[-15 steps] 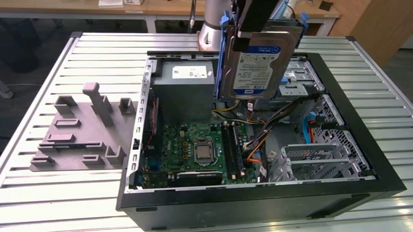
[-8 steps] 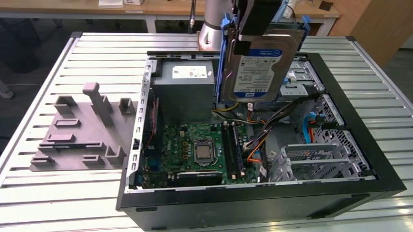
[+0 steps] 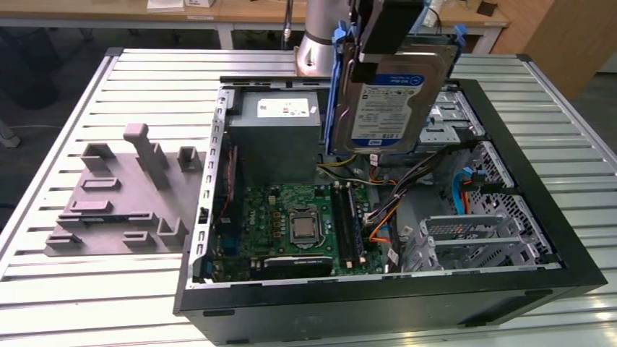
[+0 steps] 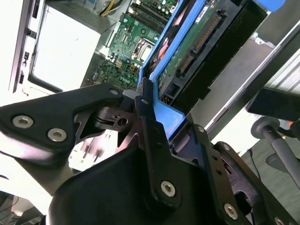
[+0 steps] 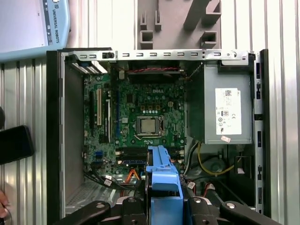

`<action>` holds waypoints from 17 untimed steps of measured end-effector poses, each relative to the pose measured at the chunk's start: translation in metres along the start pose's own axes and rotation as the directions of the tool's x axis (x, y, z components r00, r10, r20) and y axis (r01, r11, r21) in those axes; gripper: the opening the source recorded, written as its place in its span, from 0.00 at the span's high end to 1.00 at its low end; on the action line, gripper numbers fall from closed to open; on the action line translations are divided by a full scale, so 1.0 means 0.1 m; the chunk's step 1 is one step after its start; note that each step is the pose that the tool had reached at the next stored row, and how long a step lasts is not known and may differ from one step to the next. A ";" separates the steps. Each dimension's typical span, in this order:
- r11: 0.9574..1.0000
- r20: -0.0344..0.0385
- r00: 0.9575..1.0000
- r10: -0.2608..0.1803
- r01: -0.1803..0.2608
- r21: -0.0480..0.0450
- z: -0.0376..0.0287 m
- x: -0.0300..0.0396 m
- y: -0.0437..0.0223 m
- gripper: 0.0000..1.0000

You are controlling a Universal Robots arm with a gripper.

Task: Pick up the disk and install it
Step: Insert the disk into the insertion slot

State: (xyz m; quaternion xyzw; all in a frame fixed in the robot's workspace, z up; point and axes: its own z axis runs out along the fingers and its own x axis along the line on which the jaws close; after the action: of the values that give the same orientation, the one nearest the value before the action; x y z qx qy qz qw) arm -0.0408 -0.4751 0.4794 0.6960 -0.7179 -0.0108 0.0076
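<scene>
Holding: the gripper [image 3: 381, 54] was pinched on the disk [image 3: 400, 94], its black fingers [image 4: 145, 117] pressed against the top end of the blue carrier.
Disk: it hung on edge, slightly tilted, above the far edge of the open case [image 3: 540, 181], with its white-and-blue label turned toward the exterior view.
Disk's neighbours: it was just to the exterior view's right of the grey power supply [image 3: 274, 137], and the metal drive bays [image 3: 463, 119] were behind it; whether its lower end touched anything, I could not tell.
From the wrist: in the first wrist view the carrier [image 5: 163, 176] ran down between the gripper's arms [image 5: 164, 208], above the motherboard [image 5: 145, 122].
Underside: in the second wrist view the disk's [image 4: 197, 42] green circuit board and connector showed.
Case: it lay on its side on the slatted table [image 3: 58, 289], with the side panel off.
Drive cage: a silver cage [image 3: 472, 238] sat in the case's near corner on the exterior view's right.
Table's other load: a grey fixture block [image 3: 126, 195] sat beside the case, toward the exterior view's left edge.
</scene>
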 end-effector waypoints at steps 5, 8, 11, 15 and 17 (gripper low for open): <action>1.000 0.000 1.000 0.000 0.000 0.000 0.014 0.035 -0.044 0.64; 1.000 0.000 1.000 0.000 0.000 0.000 0.026 0.106 -0.046 0.64; 1.000 0.000 1.000 0.000 0.000 0.000 0.032 0.161 -0.048 0.64; 1.000 0.000 1.000 0.000 0.000 0.000 0.040 0.230 -0.050 0.64; 1.000 0.000 1.000 0.000 0.000 0.000 0.042 0.289 -0.053 0.64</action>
State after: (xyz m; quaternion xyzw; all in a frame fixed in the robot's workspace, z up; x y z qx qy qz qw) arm -0.0366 -0.5041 0.4749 0.6959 -0.7180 -0.0108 0.0078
